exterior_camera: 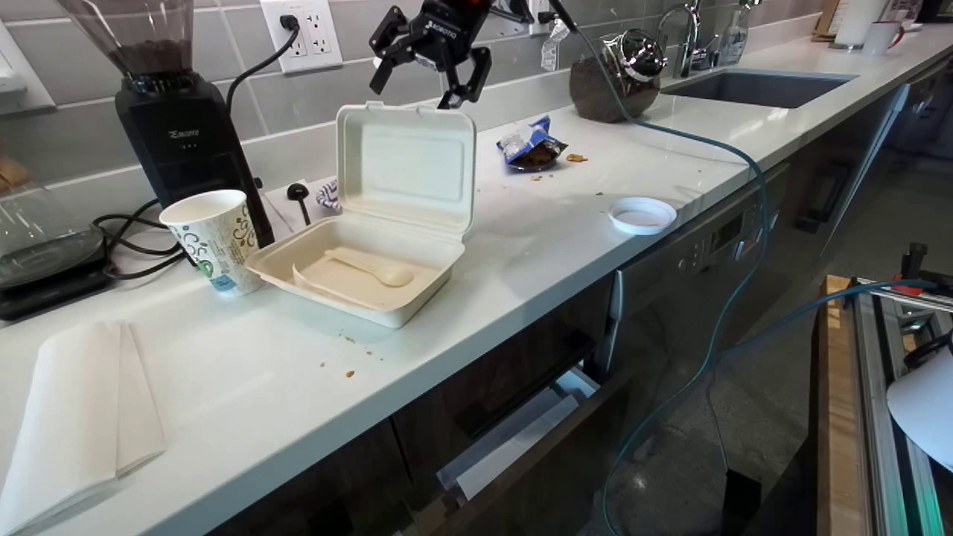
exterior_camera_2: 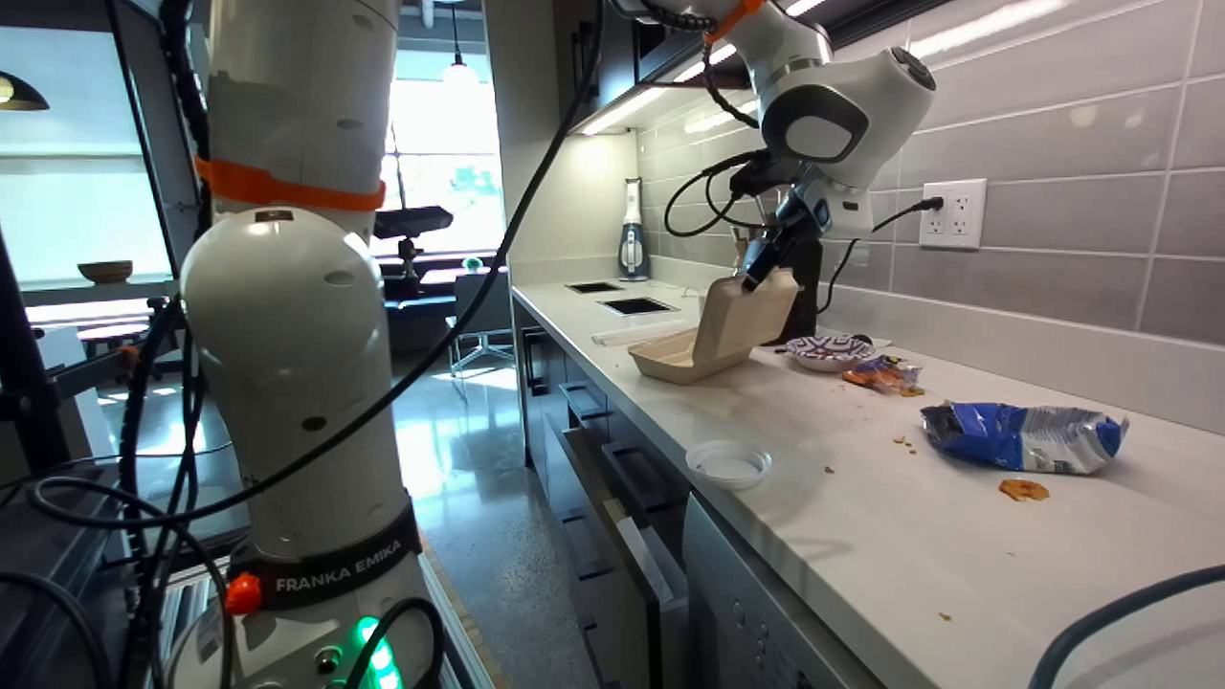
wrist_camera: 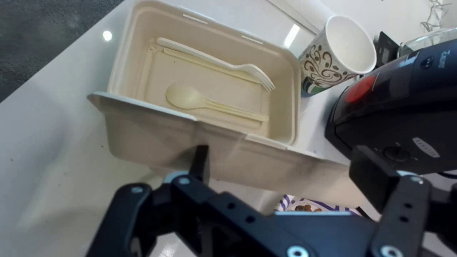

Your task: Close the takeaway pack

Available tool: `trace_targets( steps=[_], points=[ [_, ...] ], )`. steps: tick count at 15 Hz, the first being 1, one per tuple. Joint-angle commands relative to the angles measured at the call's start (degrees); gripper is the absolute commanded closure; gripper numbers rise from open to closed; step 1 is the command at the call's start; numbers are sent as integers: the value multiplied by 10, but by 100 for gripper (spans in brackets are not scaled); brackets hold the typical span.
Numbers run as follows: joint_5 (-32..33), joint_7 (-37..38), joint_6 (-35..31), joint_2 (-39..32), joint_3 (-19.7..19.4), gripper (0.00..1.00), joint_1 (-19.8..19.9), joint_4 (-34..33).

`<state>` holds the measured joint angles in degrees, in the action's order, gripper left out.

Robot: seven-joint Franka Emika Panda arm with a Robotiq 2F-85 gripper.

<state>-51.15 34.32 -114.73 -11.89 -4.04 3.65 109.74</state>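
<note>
The takeaway pack stands open on the counter, its cream base (exterior_camera: 424,294) flat and its lid (exterior_camera: 406,164) upright. In an exterior view the base (exterior_camera_2: 665,362) and raised lid (exterior_camera_2: 746,316) show from behind. In the wrist view the base (wrist_camera: 282,107) holds a pale spoon (wrist_camera: 185,96) and a white fork (wrist_camera: 214,60); the lid's outer face (wrist_camera: 242,153) lies across the jaws. My gripper (exterior_camera: 415,88) is open, just above and behind the lid's top edge. It also shows in an exterior view (exterior_camera_2: 756,277) and in the wrist view (wrist_camera: 285,166). Whether a finger touches the lid, I cannot tell.
A paper cup (exterior_camera: 212,242) and a black coffee grinder (exterior_camera: 186,149) stand close beside the pack. A white round plastic lid (exterior_camera: 642,216), a blue snack bag (exterior_camera_2: 1024,435) and a patterned bowl (exterior_camera_2: 828,352) are on the counter. A drawer (exterior_camera: 521,447) below is open.
</note>
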Motion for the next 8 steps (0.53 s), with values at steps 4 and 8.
trace_targets(
  steps=[4, 8],
  points=[
    [22, -18, 40, -1, 7, 0, -9, 0],
    [43, -16, 33, 0, 8, 0, -16, -2]
  ],
)
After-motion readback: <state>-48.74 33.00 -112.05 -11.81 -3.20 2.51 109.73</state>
